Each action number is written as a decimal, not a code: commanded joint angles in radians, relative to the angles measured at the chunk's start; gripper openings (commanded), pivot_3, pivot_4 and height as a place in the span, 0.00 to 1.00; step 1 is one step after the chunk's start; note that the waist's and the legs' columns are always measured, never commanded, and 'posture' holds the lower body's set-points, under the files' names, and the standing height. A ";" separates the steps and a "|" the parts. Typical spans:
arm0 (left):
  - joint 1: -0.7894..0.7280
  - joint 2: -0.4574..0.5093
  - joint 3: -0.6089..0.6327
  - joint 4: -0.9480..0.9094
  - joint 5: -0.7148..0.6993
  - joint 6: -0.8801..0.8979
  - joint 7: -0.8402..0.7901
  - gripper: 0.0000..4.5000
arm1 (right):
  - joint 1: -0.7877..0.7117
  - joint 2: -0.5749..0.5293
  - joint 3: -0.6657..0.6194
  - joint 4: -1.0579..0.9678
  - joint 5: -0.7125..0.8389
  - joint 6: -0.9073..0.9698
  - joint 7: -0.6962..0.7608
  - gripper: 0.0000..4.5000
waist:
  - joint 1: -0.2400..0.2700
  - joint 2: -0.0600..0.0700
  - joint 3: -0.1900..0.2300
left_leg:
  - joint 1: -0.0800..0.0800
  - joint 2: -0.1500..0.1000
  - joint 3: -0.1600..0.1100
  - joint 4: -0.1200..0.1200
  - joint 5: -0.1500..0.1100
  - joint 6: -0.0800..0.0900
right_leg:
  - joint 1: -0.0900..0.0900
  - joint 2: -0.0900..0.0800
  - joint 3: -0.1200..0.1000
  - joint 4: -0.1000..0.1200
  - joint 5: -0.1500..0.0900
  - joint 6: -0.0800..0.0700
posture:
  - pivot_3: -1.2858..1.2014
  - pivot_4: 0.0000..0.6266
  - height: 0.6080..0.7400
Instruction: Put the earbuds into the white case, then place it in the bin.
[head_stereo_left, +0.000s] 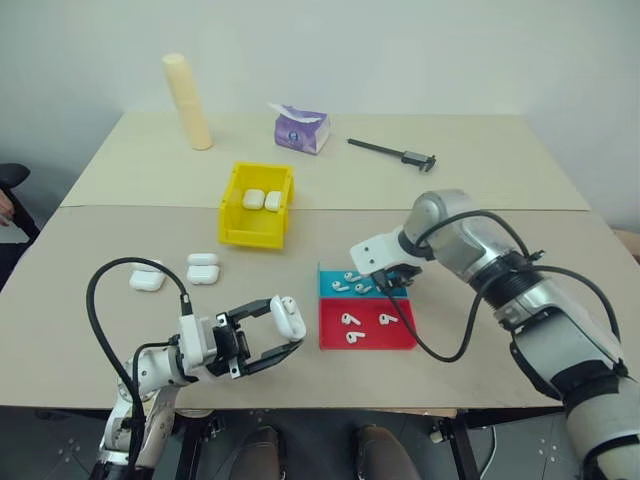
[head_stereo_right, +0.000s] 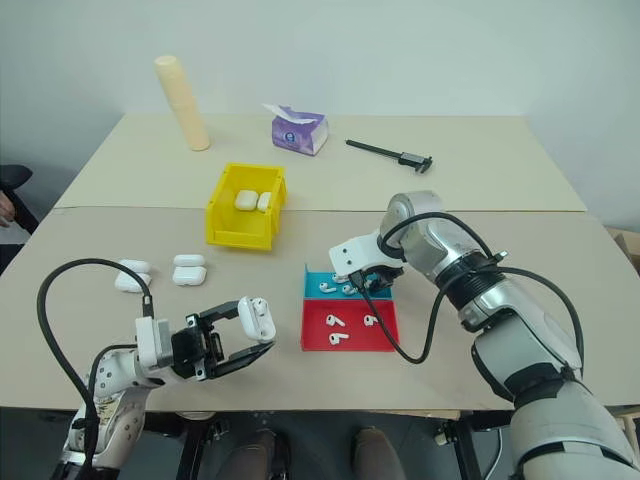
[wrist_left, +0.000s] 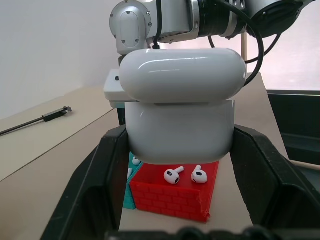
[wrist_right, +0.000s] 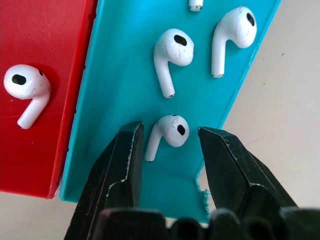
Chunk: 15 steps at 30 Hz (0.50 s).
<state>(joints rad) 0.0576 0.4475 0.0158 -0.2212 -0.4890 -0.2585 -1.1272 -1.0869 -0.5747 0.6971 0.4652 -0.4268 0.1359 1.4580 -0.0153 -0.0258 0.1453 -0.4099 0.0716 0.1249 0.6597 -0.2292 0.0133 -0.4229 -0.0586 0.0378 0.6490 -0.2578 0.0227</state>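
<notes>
Earbuds (wrist_right: 169, 132) glossy white near your blue tray's edge (wrist_right: 240, 95), right gripper (wrist_right: 170, 150) spread around one; left gripper (head_stereo_left: 285, 335) pinches white case (head_stereo_left: 288, 317).

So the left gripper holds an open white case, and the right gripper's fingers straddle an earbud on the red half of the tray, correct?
Not quite. The left gripper does hold the open white case, but the right gripper straddles an earbud on the blue half of the tray, not the red half, as the right wrist view shows.
</notes>
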 joint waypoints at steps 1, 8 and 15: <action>-0.010 0.011 -0.004 -0.037 -0.006 -0.007 0.003 0.61 | 0.002 -0.006 -0.034 -0.016 0.004 0.002 0.013 0.49 | 0.000 0.000 0.000 | 0.000 0.000 0.000 0.000 0.000 0.000 | 0.000 0.000 0.000 0.000 0.000 0.000 | 0.52 0.24 1.00; -0.020 0.019 -0.004 -0.033 -0.005 -0.007 0.009 0.61 | 0.007 -0.002 -0.035 -0.002 -0.008 0.000 -0.006 0.49 | 0.000 0.000 0.000 | 0.000 0.000 0.000 0.000 0.000 0.000 | 0.000 0.000 0.000 0.000 0.000 0.000 | 0.52 0.24 1.00; -0.018 0.018 -0.003 -0.006 -0.005 -0.023 -0.003 0.61 | 0.008 0.005 -0.034 0.012 -0.013 -0.001 -0.024 0.49 | 0.000 0.000 0.000 | 0.001 0.000 0.000 0.000 0.000 0.000 | 0.001 0.000 0.000 0.000 0.000 0.000 | 0.52 0.24 1.00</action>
<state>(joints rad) 0.0456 0.4622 0.0112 -0.2180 -0.4890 -0.2593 -1.1271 -1.0819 -0.5705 0.6871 0.4765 -0.4293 0.1379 1.4374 -0.0154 -0.0256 0.1452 -0.4089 0.0716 0.1251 0.6597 -0.2292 0.0133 -0.4219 -0.0585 0.0378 0.6490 -0.2578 0.0227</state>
